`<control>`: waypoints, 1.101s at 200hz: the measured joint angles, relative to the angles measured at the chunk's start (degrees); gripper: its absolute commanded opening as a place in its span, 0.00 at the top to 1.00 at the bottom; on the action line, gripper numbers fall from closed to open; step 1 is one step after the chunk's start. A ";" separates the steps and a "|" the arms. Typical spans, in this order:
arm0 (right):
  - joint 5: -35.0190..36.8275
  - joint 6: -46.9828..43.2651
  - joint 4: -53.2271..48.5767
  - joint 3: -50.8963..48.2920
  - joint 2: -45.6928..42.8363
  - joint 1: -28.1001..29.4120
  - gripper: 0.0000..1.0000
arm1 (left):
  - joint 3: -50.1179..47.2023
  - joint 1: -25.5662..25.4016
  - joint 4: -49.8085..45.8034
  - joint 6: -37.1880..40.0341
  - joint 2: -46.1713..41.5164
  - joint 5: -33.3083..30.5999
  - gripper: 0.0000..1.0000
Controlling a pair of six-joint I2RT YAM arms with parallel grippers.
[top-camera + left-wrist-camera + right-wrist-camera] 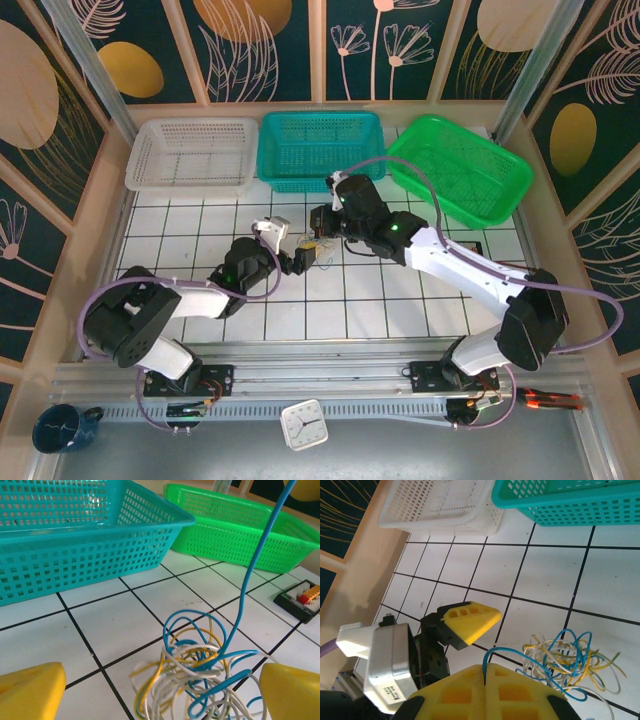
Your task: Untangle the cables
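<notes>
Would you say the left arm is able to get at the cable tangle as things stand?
Probably yes: the left gripper is open, with the cables lying on the tile between its fingers and nothing in the way. One blue wire rises to the shut right gripper.

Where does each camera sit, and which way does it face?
Top: above and behind, facing down on both arms and three baskets.
Left wrist: low, facing the teal basket across the cables; own jaws wide open.
Right wrist: facing down at the cables; own jaws shut on the blue cable.
All share the cables and teal basket.
</notes>
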 measured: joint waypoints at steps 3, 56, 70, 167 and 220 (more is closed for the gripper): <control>-0.15 -0.02 0.00 0.00 0.09 0.00 1.00 | 0.11 0.00 0.22 0.07 0.28 0.13 0.01; -1.66 0.00 0.04 -0.37 0.66 0.00 1.00 | 2.32 0.00 2.27 0.48 2.51 1.27 0.01; -2.05 0.02 0.04 -0.39 0.96 0.00 1.00 | 2.56 -0.04 3.04 0.50 2.67 1.29 0.01; -4.55 0.92 1.11 -0.42 1.03 0.63 1.00 | 6.84 -0.04 3.72 -0.15 8.85 3.39 0.30; -6.99 2.25 1.79 1.70 -1.68 0.39 1.00 | 7.91 -0.09 3.34 -1.31 12.83 5.05 0.56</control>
